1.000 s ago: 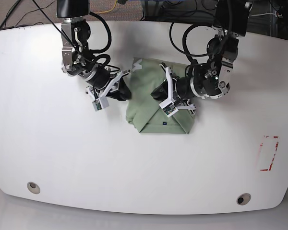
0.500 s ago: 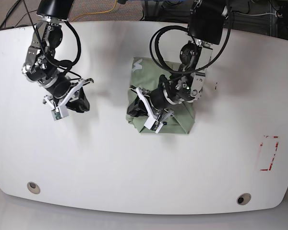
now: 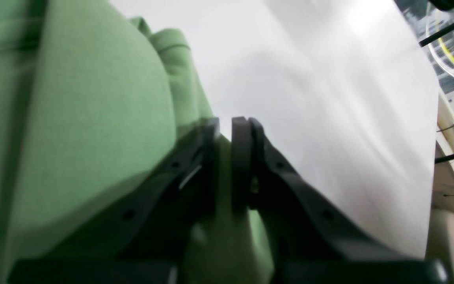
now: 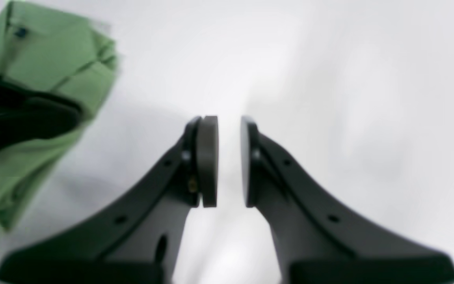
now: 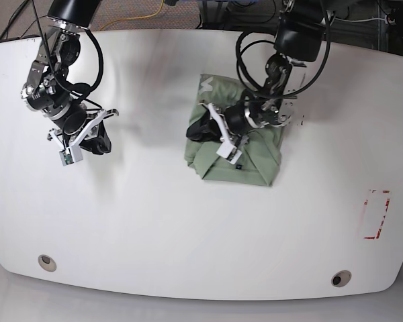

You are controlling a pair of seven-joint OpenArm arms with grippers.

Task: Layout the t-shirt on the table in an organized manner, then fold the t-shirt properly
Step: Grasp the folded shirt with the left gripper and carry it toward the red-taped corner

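1. Fabric fills most of my left wrist view: the t-shirt [image 3: 73,118] spreads over the left half as pale green cloth, with a small folded edge poking up near the top. The left gripper [image 3: 227,157] has its dark jaws drawn close together, and green cloth shows in the narrow slot between them, so I read it as pinching a fold of the shirt. To the right lies the bare glossy table [image 3: 329,98]; past its curved edge I see cables [image 3: 453,31] and blurred clutter I cannot make out.

2. Through the right wrist camera, the right gripper [image 4: 229,157] hangs over bare table with only a narrow gap between its pads and nothing in that gap. The shirt sits in the upper left corner, well apart from these fingers, and a dark shape, the other arm, lies across it.

3. From the base camera, the shirt lies as a compact folded bundle slightly right of the table's middle, towards the far edge. The left gripper [image 5: 205,129] rests low on the bundle's near-left part, and its arm covers much of the cloth. The right gripper [image 5: 97,142] is far off on the view's left. A red tape rectangle [image 5: 376,215] marks the table's right side, and two grey grommet holes, one [image 5: 47,261] and the other [image 5: 340,278], sit near the front edge.
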